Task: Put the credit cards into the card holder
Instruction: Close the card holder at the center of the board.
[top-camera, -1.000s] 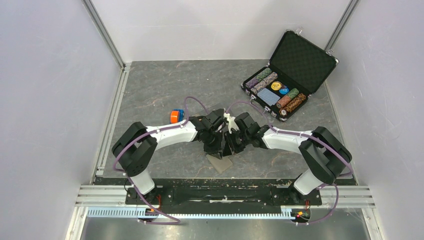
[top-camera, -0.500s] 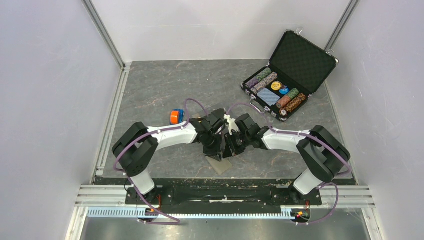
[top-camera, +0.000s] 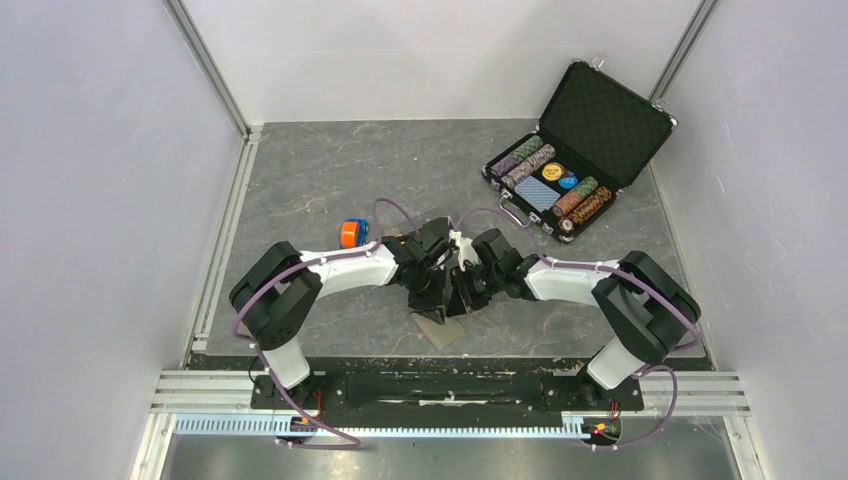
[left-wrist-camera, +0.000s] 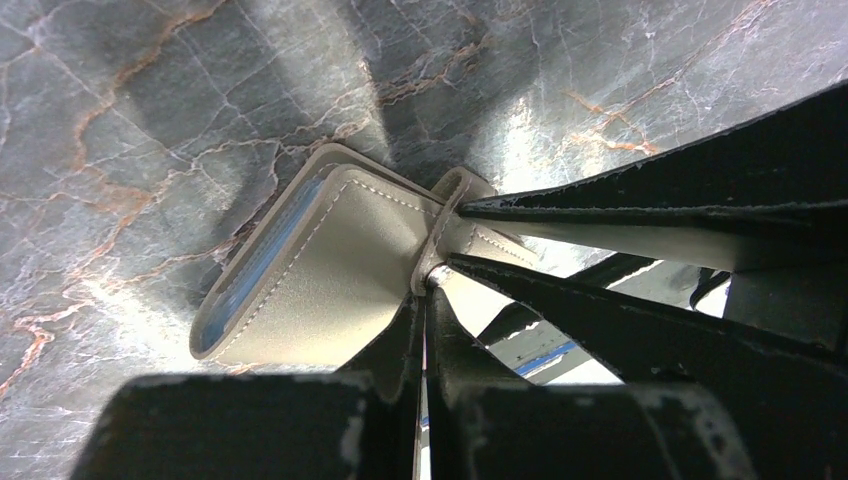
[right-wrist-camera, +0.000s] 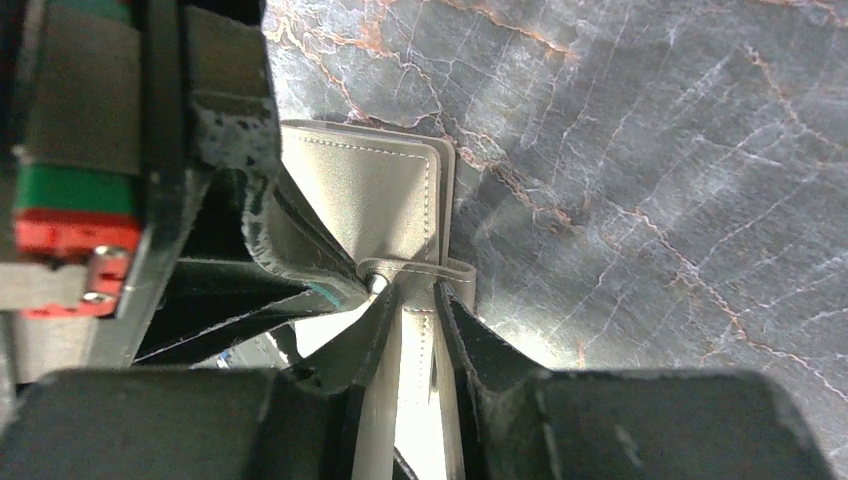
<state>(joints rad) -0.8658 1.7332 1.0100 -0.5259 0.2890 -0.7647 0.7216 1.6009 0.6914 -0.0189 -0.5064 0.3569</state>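
the card holder (top-camera: 441, 327) is at the table's (top-camera: 330, 170) six o'clock: light, soft, floppy. left gripper (left-wrist-camera: 425, 310) pinches it beside the snap (left-wrist-camera: 432, 272); right gripper (right-wrist-camera: 408, 330) is part open over its strap. edges look the best hold.

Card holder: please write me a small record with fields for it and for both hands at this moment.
card holder: grey-taupe, folded, pale blue lining showing at its open edge
left hand: shut on the card holder at its snap tab
right hand: part open at the strap of the card holder
place: over the table, just beyond the two arm bases
credit cards: partly visible behind the grippers
elsewhere: open poker-chip case, far right
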